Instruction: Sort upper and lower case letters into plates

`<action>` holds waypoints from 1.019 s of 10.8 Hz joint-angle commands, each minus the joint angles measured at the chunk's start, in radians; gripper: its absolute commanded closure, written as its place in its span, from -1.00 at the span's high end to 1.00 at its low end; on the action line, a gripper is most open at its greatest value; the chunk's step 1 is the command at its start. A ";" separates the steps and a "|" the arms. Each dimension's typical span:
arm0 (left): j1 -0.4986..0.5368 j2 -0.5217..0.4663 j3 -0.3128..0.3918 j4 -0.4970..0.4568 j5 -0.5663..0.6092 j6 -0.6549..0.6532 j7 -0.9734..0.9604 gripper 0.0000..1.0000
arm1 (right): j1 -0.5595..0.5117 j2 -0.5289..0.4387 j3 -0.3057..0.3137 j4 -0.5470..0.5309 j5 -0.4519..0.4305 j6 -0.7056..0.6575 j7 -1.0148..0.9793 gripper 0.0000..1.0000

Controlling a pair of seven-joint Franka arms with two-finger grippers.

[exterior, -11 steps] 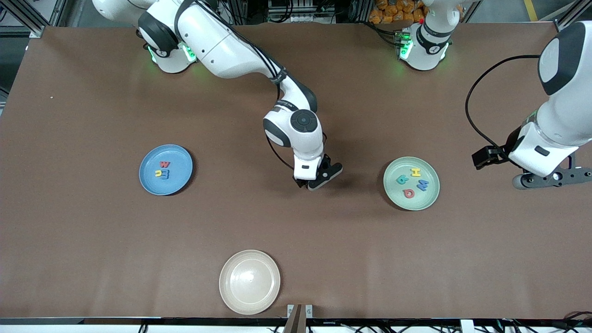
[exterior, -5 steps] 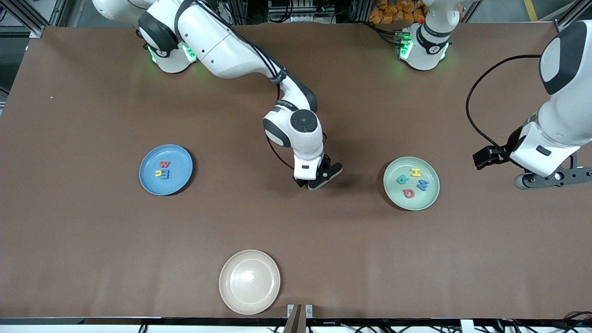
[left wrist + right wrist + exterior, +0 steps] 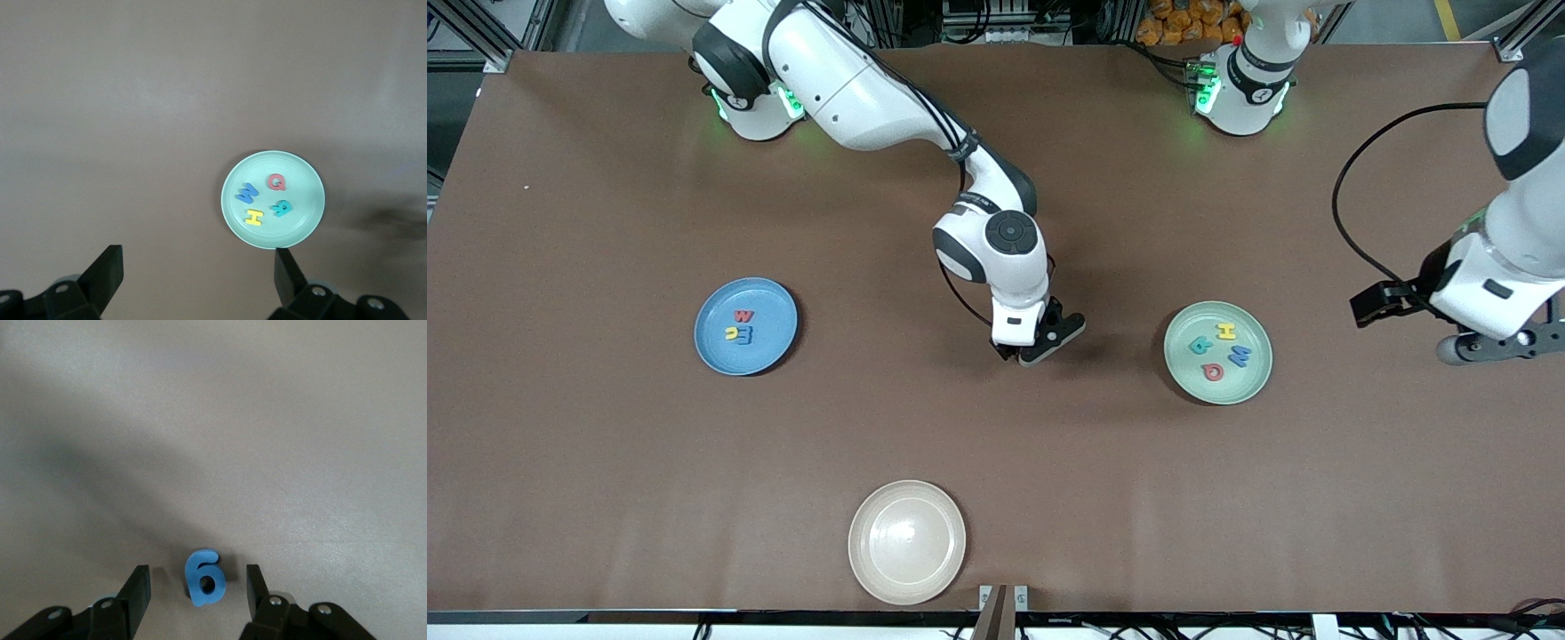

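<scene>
1. nearest the front camera sits the cream plate (image 3: 907, 542). it is empty and plays no part in the sort, so leave it alone.
2. the step in hand is with the right tool (image 3: 1039, 348), low over the bare tabletop (image 3: 996, 444) between the two sorting plates. in the right wrist view its fingers (image 3: 138, 589) stand apart on either side of a small blue letter (image 3: 205, 577) that lies flat. they are not touching it, so nothing is gripped yet.
3. keep the letter centred between the fingers as you close. it is thin and light, so a finger that arrives first will likely push it sideways. go right down to the surface before you squeeze.
4. it reads like a lower-case "b" or "g". check the case before you choose a plate.
5. the blue plate (image 3: 745, 326), toward the right arm's end, holds three letters. the pale green plate (image 3: 1217, 352), toward the left arm's end, holds four capitals (image 3: 263, 198). i judge the blue plate to be the target.
6. lift straight up before you travel, and release low over the plate so the letter does not bounce out.
7. the left tool (image 3: 1498, 345) is moving away fully open above the tabletop just past the green plate. keep it clear.
</scene>
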 commanded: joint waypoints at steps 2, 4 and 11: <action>-0.110 -0.071 0.208 -0.012 -0.114 -0.014 0.126 1.00 | 0.034 0.089 -0.028 0.067 -0.082 0.058 0.058 0.30; -0.144 -0.099 0.218 -0.020 -0.102 -0.036 0.128 1.00 | 0.033 0.089 -0.028 0.069 -0.082 0.058 0.059 0.29; -0.165 -0.096 0.262 -0.031 -0.097 -0.036 0.255 1.00 | 0.029 0.088 -0.028 0.070 -0.080 0.058 0.061 -0.06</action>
